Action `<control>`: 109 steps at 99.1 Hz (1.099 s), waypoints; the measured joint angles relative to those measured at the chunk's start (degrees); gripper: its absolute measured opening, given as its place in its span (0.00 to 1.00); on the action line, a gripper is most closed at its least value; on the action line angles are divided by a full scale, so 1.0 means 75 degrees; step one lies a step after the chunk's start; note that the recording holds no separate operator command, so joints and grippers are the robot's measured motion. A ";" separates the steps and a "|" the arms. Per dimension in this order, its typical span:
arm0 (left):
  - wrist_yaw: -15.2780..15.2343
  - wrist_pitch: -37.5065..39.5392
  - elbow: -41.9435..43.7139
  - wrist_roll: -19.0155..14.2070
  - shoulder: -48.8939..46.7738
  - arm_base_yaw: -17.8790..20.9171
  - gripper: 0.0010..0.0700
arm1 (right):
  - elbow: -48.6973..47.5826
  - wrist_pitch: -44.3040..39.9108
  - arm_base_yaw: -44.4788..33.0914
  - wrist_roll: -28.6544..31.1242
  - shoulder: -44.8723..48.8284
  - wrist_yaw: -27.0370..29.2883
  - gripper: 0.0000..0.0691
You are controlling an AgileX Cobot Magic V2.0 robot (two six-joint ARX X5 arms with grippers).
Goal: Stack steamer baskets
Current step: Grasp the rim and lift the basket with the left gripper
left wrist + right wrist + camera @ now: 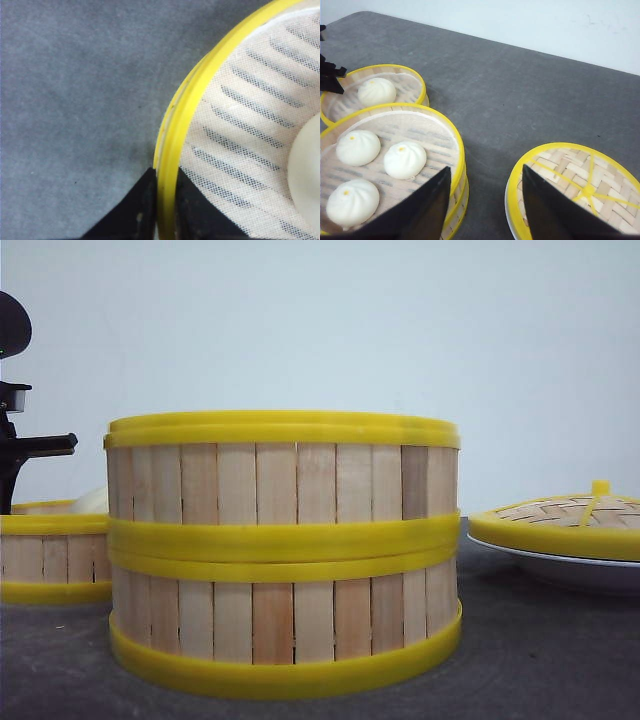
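Here, two steamer baskets (284, 550) stand stacked one on the other near the middle of the grey tabletop (540, 660), close to its front edge, their yellow rims meeting in a band halfway up the stack. The upper one is open on top and holds three white buns (404, 159) on a pale mesh liner.

The third steamer basket (52, 552) sits alone on the tabletop toward its left side, just behind and beside the stack, with no gap between them in the front view. It carries one bun (376, 91) on a striped liner. My left gripper (165, 205) is at this basket's wall: one dark finger (132, 212) lies outside the yellow rim, the other inside over the liner, and both press close against the rim, so the gripper has closed onto it.

My right gripper (485, 210) hangs above the tabletop with its two black fingers spread wide and nothing between them.

Toward the right side of the tabletop a woven lid (575, 515) with a yellow rim and small knob rests on a white plate (575, 570), well apart from the stack.
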 joint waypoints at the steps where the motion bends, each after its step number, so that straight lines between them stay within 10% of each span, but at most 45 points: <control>1: 0.0006 -0.0003 0.0000 0.0000 -0.0003 0.0006 0.02 | 0.0000 0.0000 0.0000 0.0000 0.0000 0.0000 0.39; 37: 0.0082 -0.1338 0.1495 0.0294 -0.0644 0.0391 0.02 | 0.0000 -0.0003 0.0000 0.0000 0.0000 0.0000 0.39; 56: 0.1221 -0.2407 0.2850 0.0356 -0.0962 0.0283 0.02 | 0.0000 -0.0009 0.0000 0.0000 0.0000 0.0000 0.39; 80: 0.2241 -0.3934 0.4173 0.0632 -0.1332 -0.0356 0.02 | 0.0000 -0.0047 0.0000 0.0003 0.0000 -0.0009 0.39; 109: 0.2390 -0.4707 0.4217 0.0994 -0.1915 -0.1760 0.02 | 0.0000 -0.0047 0.0000 0.0003 -0.0003 -0.0009 0.39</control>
